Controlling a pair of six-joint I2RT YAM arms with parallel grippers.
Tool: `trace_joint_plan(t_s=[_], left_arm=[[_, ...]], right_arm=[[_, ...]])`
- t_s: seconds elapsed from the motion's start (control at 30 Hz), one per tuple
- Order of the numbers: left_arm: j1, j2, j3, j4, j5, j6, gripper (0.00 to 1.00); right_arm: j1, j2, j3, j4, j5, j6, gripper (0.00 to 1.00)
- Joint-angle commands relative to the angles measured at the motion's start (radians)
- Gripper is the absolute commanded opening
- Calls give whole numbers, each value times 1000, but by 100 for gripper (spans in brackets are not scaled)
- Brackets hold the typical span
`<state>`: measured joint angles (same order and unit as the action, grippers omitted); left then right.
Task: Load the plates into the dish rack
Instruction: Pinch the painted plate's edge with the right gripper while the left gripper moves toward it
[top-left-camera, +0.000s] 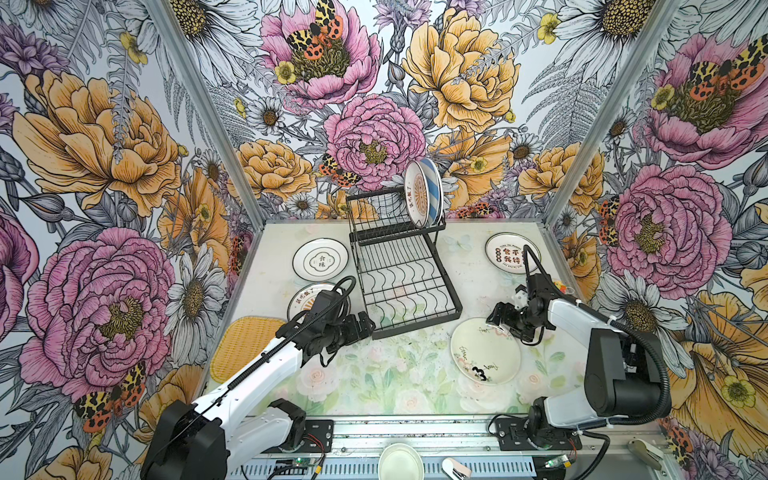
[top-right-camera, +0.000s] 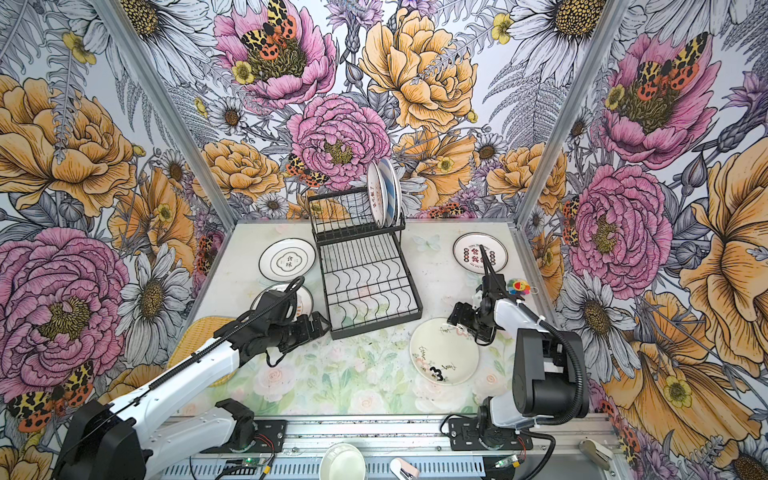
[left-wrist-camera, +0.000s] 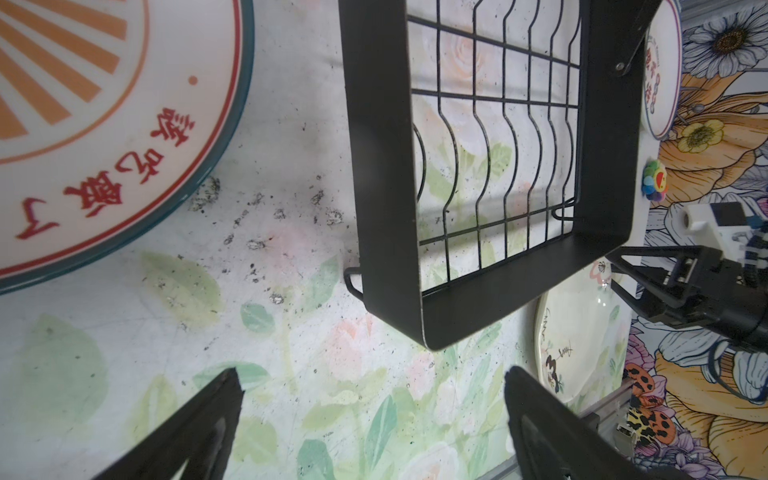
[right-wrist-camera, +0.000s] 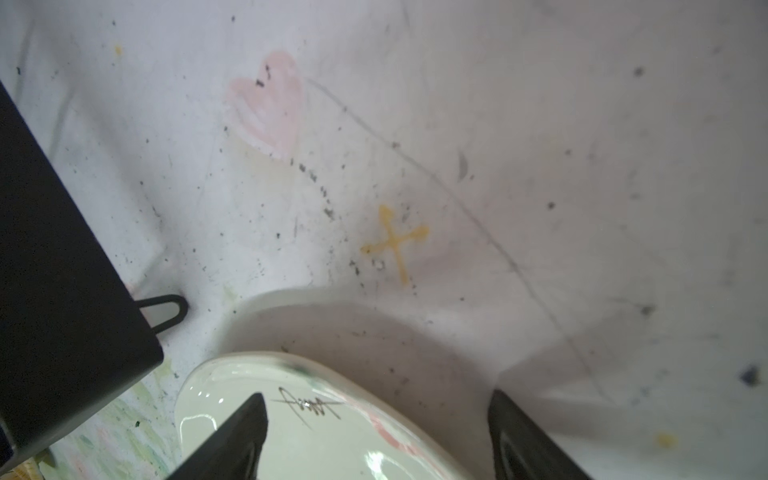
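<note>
now i'm going for the doodled white plate (top-left-camera: 484, 353), flat on the worktop (top-left-camera: 374, 374) beside the rack (top-left-camera: 417, 321)'s front corner, my right fingers (top-left-camera: 496, 316) spread astride its rim, left fingers (top-left-camera: 365, 326) spread and empty; next, i reckon, pinch, lift, stand it in a slot.

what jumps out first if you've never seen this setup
The loud floral wallpaper on all three walls hits first. Next comes the black wire dish rack mid-table, with two plates standing on edge at the right end of its raised upper tier. Front right, the right gripper hangs open over the far rim of a doodled white plate lying flat.
</note>
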<state>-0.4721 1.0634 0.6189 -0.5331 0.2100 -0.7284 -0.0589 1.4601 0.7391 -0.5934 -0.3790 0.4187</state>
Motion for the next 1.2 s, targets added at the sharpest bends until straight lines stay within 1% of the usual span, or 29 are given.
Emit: trace_joint_plan(t_s=[0.0,0.2,0.3,0.37,0.5,0.67,0.9,1.03,1.17], left_arm=[[-12,4,21,25,7,17,99],[-22,-2,16,24,2,12,99],[-30,6,15,29,1,12,99],[-35,17,15,38,5,12,99],[-50,43,28,50,15,18,99],[-71,67,47,49,20,32,99],[-92,74,48,49,28,35,99],[-96,76,36,63,46,35,99],[-101,93,34,71,70,44,99]], right_arm=[[75,-29,-44,35,-42,105,84],[212,-79,-87,106,-40,239,84],[274,-74,-81,133,-27,276,84],[296,-74,-75,137,-12,285,84],[272,-151,-111,104,26,285,84],[238,-274,-178,-17,69,279,85],[257,-456,-272,-110,5,351,85],[313,-478,-306,-108,-13,384,84],[365,-419,-277,-73,-13,340,85]])
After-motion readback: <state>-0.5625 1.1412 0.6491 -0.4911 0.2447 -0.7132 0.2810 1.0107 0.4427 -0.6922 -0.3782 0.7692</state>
